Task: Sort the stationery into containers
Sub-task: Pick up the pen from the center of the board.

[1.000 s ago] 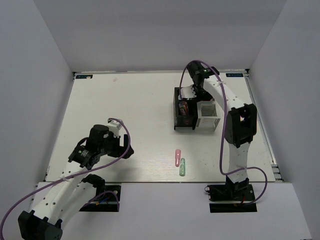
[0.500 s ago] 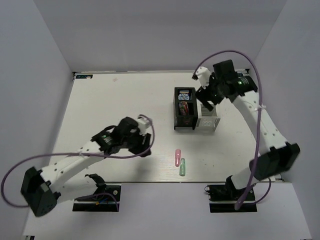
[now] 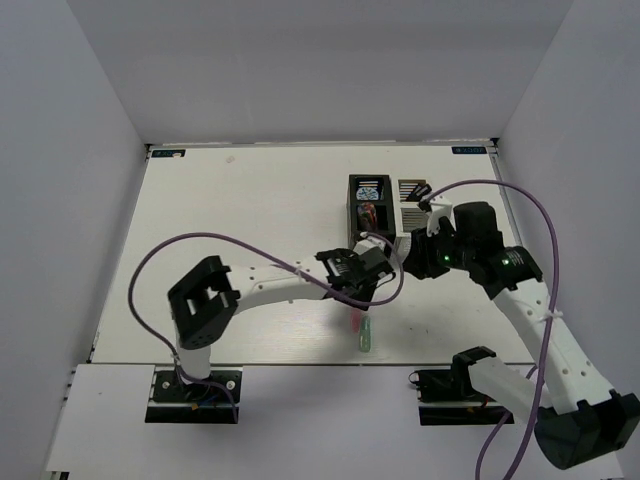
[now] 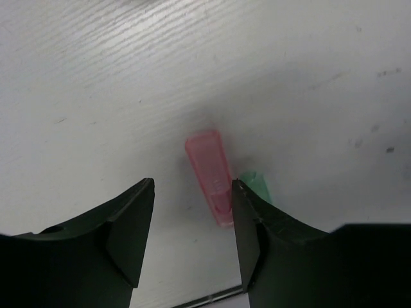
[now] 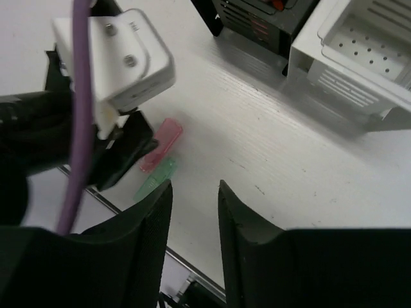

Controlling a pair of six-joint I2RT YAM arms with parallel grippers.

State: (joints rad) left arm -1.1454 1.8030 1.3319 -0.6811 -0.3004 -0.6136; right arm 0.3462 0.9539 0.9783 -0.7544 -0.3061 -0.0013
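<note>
Both hover, spread and empty: left hand (image 4: 192, 186) low over a smooth, rounded pink capsule (image 4: 210, 176), right hand (image 5: 194, 189) nearby.

Parted left hand (image 4: 192, 186) over pink capsule (image 4: 209, 168)

The left arm (image 3: 285, 290) and right arm (image 3: 560, 335) are showing white link shells between chunky black joint housings, each trailing a purple cable (image 5: 80, 96). The left claw (image 4: 191, 218) and right claw (image 5: 192, 218) are ending in curved matte-black fingers (image 4: 128, 224). A white wrist block (image 5: 119, 54) is carrying two round screws.
</note>
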